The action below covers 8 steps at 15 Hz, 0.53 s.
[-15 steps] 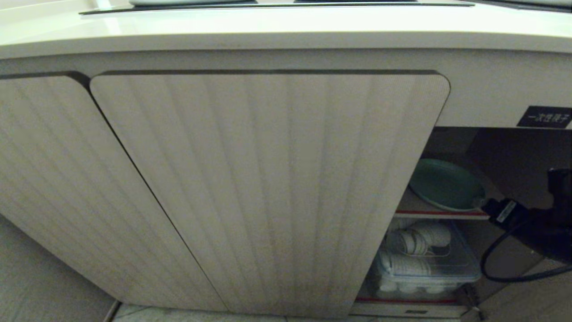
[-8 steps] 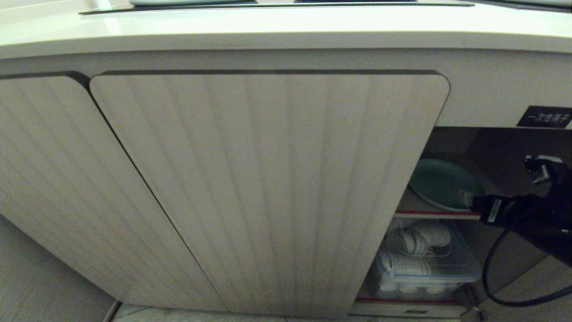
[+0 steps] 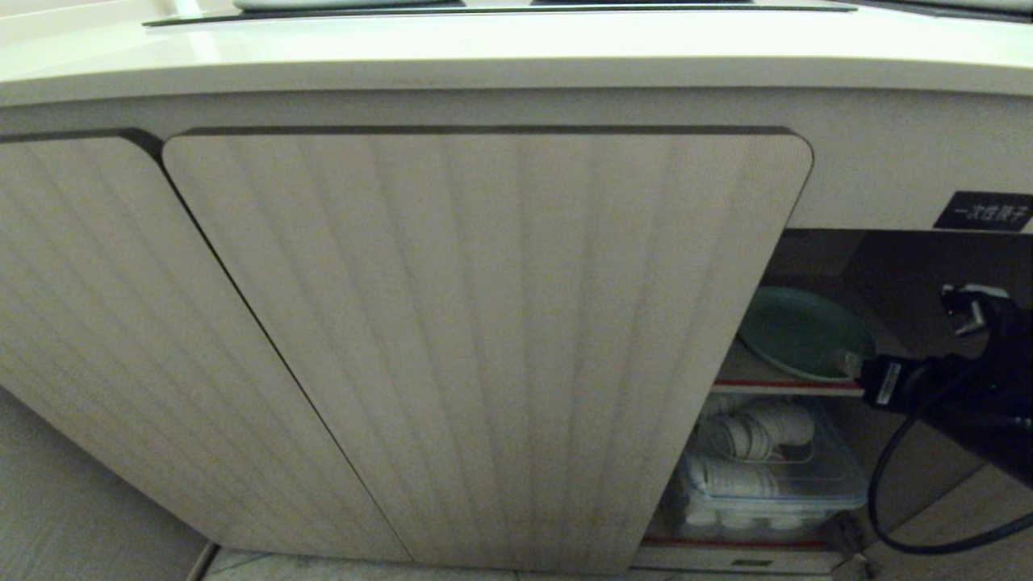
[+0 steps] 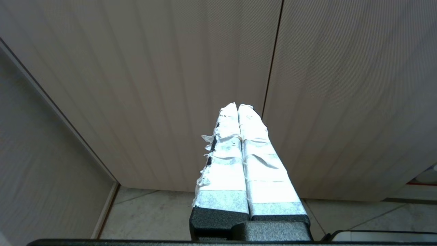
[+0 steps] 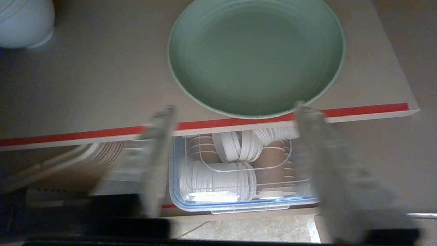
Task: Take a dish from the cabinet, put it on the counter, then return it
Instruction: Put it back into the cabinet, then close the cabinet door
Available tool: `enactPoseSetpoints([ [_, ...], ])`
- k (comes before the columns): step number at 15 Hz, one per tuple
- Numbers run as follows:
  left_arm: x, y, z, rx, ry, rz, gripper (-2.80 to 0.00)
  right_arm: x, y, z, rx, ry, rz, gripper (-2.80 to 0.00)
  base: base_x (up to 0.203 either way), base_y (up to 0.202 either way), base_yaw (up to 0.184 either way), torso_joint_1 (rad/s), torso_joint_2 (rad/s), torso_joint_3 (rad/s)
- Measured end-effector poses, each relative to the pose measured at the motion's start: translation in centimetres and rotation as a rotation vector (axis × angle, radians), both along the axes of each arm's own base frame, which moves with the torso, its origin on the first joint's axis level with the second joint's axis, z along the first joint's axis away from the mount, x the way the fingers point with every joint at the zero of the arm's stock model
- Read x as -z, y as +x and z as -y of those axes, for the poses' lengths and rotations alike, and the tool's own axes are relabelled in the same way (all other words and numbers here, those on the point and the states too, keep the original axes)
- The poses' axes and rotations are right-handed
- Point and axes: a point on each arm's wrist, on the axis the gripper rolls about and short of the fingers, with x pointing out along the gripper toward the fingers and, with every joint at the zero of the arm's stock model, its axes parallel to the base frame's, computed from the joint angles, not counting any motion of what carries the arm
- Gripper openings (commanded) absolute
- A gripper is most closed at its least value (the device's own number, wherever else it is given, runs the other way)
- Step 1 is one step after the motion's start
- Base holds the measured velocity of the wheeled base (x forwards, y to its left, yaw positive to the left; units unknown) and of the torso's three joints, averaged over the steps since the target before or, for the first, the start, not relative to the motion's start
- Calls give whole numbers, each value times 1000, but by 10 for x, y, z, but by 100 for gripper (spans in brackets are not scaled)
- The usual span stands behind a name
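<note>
Task stage: early; the dish has not been lifted out, judging by its flat seat on the shelf.
Dish: the mint-green plate (image 5: 256, 56) lies on the red-edged shelf (image 5: 102, 131) inside the cabinet (image 3: 484, 347), its near rim at the shelf's front edge.
Right gripper: the right gripper (image 5: 235, 112) is at the open cabinet bay, level with the shelf edge; its fingers (image 5: 158, 136) stand apart and are blurred, one on each side of the plate's near rim.
Contact: nothing is clamped; whether a fingertip touches the rim cannot be told.
Left gripper: the left gripper (image 4: 238, 112) is parked facing the closed ribbed doors, its taped fingers pressed together and empty.
Below the fingers: a clear bin of paper cups (image 5: 235, 171) sits on the lower level.
Beside the plate: a pale bowl (image 5: 25, 20) stands well apart on the same shelf.
Surface: the cream worktop (image 3: 516, 48) above the doors awaits the plate.
Remaining: grip the rim, withdraw, place on the surface, then return to the shelf.
</note>
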Motion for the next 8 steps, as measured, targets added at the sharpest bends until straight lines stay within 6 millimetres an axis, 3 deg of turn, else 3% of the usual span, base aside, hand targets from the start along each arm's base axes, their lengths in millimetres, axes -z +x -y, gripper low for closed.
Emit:
enactPoseSetpoints([
  [8, 0, 0, 0, 0, 0, 0, -280, -1, -11, 0, 0, -2, 3, -280, 0, 0, 0, 0, 0, 0],
])
